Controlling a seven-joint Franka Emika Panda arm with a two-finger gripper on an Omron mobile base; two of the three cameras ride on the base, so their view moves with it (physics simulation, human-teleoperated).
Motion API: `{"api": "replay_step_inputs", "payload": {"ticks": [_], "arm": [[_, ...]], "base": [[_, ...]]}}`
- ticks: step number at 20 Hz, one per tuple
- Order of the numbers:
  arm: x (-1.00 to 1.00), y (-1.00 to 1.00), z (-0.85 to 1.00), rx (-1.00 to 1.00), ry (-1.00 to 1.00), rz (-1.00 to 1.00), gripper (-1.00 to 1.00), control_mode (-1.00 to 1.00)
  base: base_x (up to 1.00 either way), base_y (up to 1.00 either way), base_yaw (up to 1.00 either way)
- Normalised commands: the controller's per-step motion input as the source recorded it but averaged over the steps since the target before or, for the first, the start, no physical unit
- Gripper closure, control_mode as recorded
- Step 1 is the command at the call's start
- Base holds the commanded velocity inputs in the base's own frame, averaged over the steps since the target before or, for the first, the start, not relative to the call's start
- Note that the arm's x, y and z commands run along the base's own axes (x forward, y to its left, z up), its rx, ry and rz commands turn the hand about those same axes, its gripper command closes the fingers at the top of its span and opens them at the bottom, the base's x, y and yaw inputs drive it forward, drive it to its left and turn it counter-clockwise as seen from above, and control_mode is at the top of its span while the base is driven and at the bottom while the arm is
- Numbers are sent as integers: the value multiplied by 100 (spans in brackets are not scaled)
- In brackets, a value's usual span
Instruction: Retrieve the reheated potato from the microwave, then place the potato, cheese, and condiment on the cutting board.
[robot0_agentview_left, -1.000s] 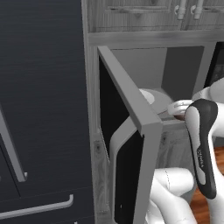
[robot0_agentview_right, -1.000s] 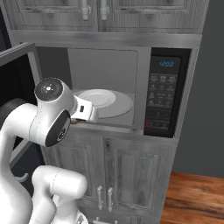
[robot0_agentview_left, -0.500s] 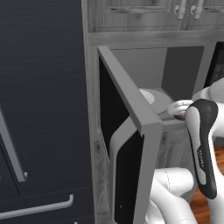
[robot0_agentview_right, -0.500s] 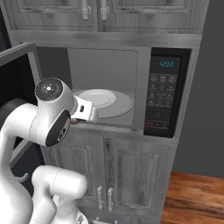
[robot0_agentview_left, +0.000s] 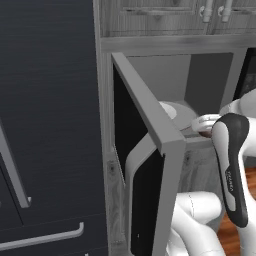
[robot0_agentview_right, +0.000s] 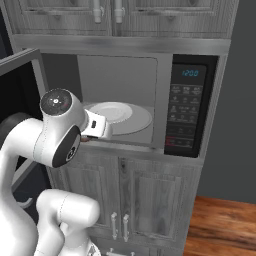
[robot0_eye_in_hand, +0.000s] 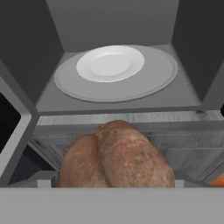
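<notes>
microwave: the microwave is built into the wood cabinets, door swung wide open to the left. dark control panel sits on the right with a lit clock readout.
inside: round glass turntable on the floor of the cavity with a white plate on it, nothing on the plate.
potato: the potato is a big brown lumpy thing right up against the hand camera, in front of the microwave's front edge and outside the cavity. it covers the spot where the finger tips would show.
gripper: the gripper sits at the lower front lip of the opening, just left of center in the right base view. in the left base view a bit of brown shows at the hand. jaws are spread wide, and going by how the potato sits right between them i'd say they're clamped around it.
arm: white arm reaches up from below, wrist level with the microwave floor.
surroundings: wood cabinet doors above and below, dark panelled wall to the left, bit of wood floor at lower right.
</notes>
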Motion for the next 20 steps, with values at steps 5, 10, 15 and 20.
{"api": "replay_step_inputs", "payload": {"ticks": [5, 10, 15, 20], "arm": [[0, 0, 0, 0, 0, 0, 100, 100], [0, 0, 0, 0, 0, 0, 100, 100], [0, 0, 0, 0, 0, 0, 100, 100], [0, 0, 0, 0, 0, 0, 100, 100]], "base": [[0, 0, 0], [-10, 0, 0], [-58, 0, -1], [-63, -2, -6]]}}
